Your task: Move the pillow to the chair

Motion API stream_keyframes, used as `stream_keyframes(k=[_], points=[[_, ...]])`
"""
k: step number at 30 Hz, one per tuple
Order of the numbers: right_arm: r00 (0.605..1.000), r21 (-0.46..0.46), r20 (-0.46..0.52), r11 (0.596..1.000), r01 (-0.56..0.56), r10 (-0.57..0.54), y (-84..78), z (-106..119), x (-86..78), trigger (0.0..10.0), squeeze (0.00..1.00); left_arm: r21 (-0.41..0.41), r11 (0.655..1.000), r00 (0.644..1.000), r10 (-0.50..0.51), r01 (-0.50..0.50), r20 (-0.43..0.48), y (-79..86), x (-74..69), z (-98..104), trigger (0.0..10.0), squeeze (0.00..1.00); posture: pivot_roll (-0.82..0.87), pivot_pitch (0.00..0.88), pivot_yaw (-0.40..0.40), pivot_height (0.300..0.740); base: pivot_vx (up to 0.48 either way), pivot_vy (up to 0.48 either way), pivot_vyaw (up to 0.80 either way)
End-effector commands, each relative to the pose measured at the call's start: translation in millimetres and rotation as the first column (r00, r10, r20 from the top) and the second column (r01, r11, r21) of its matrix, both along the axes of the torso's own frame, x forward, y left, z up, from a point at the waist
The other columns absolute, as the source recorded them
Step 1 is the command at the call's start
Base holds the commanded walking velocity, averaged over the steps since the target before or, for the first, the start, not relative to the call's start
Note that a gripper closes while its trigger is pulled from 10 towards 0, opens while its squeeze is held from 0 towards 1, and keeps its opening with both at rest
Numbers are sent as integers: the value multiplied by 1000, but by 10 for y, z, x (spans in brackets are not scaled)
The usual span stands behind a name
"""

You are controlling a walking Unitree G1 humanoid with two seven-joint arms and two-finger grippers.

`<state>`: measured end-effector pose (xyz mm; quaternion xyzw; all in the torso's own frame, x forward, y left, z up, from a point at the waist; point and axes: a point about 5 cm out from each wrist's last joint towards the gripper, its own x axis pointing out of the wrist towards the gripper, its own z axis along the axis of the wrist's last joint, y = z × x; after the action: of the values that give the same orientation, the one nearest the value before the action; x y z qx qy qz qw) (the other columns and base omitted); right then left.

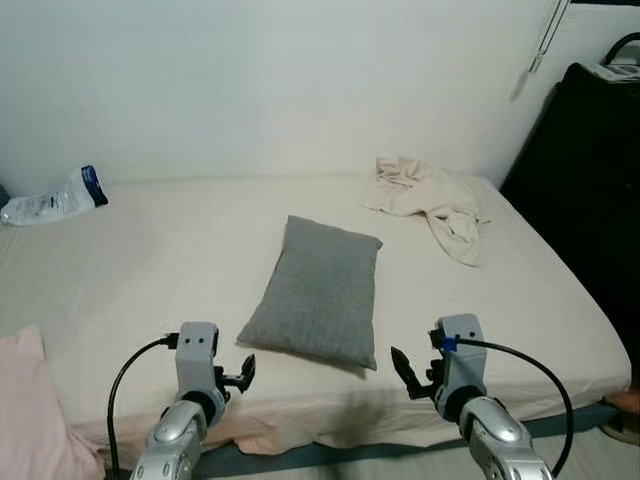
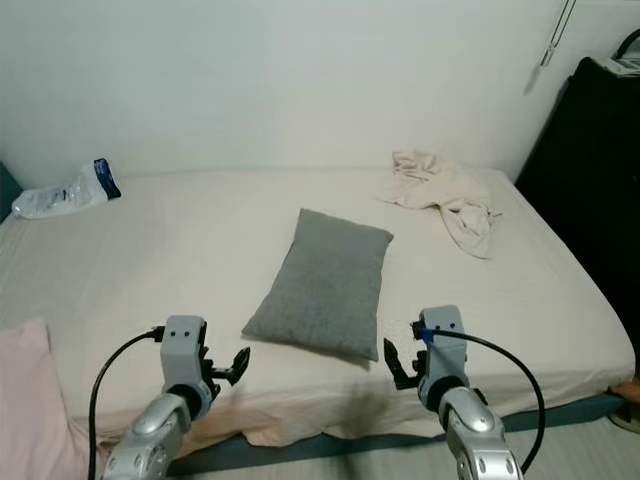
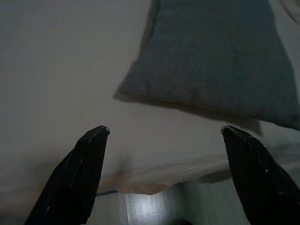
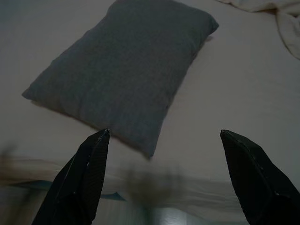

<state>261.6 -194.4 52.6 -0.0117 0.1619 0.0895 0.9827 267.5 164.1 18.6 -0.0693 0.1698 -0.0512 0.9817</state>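
both arms reach forward over the near edge of the bed [image 1: 120,270]. the left gripper [image 1: 246,373] hangs at 7 o'clock from the pillow [image 1: 318,290], fingers spread, grasping nothing. the right gripper [image 1: 402,370] hangs at 5 o'clock from it, jaws also released and empty. the grey pillow lies flat near the middle of the bed, close to the front edge, its long axis running from 7 to 1 o'clock. a cloth [image 1: 435,200] is crumpled at 1 o'clock, a bag [image 1: 55,198] at 10 o'clock.
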Motion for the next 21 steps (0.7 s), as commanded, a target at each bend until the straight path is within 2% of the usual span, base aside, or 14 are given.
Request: stream_keyframes(k=[1, 2, 5, 13, 16, 20, 21], points=[[1000, -7, -9, 1000, 29, -29, -51, -20, -7, 10000, 0, -15, 1000, 1000, 2, -2, -19, -28, 4, -22, 10000, 0, -67, 82, -20, 740, 0, 0, 0], [998, 0, -19, 998, 68, -68, -92, -17, 20, 10000, 0, -8, 1000, 1000, 7, -7, -9, -14, 35, 2, 10000, 0, -67, 82, -20, 740, 0, 0, 0], [996, 13, -18, 996, 90, -90, -108, 3, 54, 10000, 0, -6, 1000, 1000, 22, -22, 2, 8, 78, 32, 10000, 0, -70, 75, -18, 740, 0, 0, 0], [985, 167, -32, 971, 173, -170, -86, 97, 229, 10000, 0, 14, 996, 995, 85, -86, 57, 117, 211, 156, 10000, 0, -70, 62, -11, 740, 0, 0, 0], [987, 197, -26, 967, 163, -161, -50, 140, 305, 10000, 0, 25, 993, 991, 116, -118, 68, 185, 251, 187, 10000, 0, -70, 55, -6, 740, 0, 0, 0], [997, 263, -25, 962, 78, -74, 72, 201, 467, 10000, 0, 48, 980, 978, 186, -191, 95, 368, 354, 274, 10000, 0, -64, 46, -3, 740, 0, 0, 0], [997, 263, -25, 962, 78, -74, 72, 201, 467, 10000, 0, 48, 980, 978, 186, -191, 95, 368, 354, 274, 10000, 0, -64, 46, -3, 740, 0, 0, 0]])
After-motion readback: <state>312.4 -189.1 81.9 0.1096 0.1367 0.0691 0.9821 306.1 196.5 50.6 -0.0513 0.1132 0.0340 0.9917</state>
